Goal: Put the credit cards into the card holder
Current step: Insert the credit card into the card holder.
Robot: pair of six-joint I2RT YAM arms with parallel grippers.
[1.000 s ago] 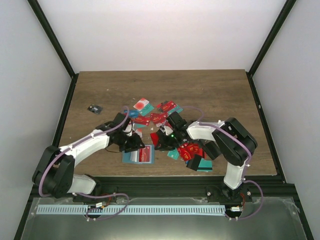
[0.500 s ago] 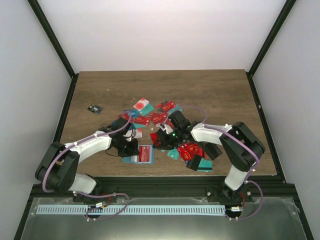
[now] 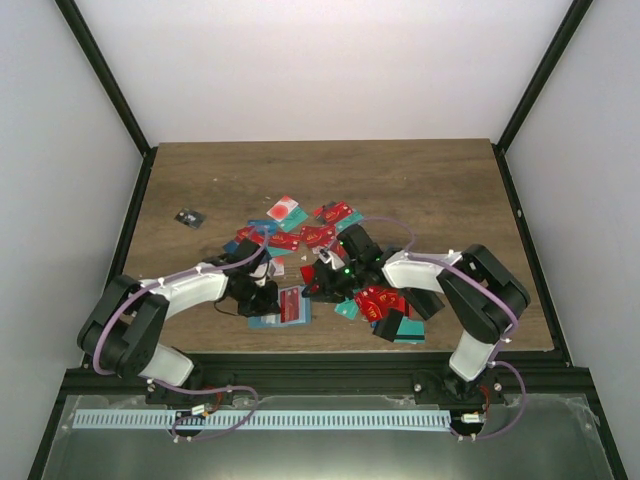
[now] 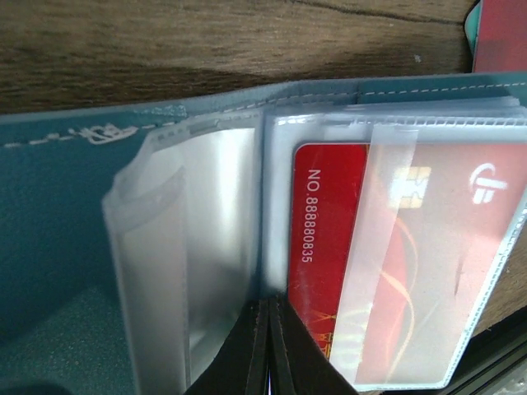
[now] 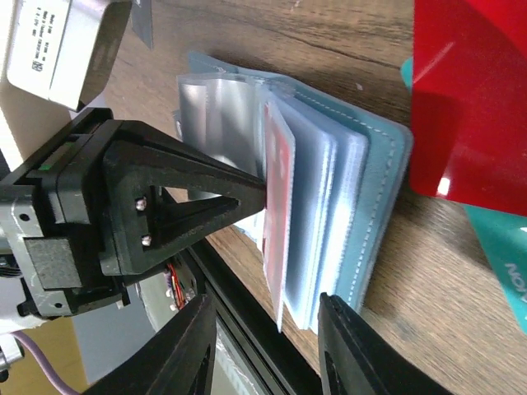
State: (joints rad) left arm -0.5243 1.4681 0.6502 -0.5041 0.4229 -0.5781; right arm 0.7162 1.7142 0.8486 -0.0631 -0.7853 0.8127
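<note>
Lying open on the bench (image 3: 420,190) near its front edge, card holder (image 3: 278,308) has one red card (image 4: 387,271) in a clear sleeve (image 4: 428,247). Left gripper (image 4: 268,346) fully closed, tips at the sleeve fold. Right gripper (image 5: 265,313) partly apart, nothing between its fingers. Other credit cards (image 3: 320,237) scattered just behind.

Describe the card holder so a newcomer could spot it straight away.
On the wooden table, look at the near edge, where the left fingers point. The card holder lies open there: teal, with clear sleeves, one holding a red card. Unlike the loose cards around, it is thick and opens like a book.
</note>
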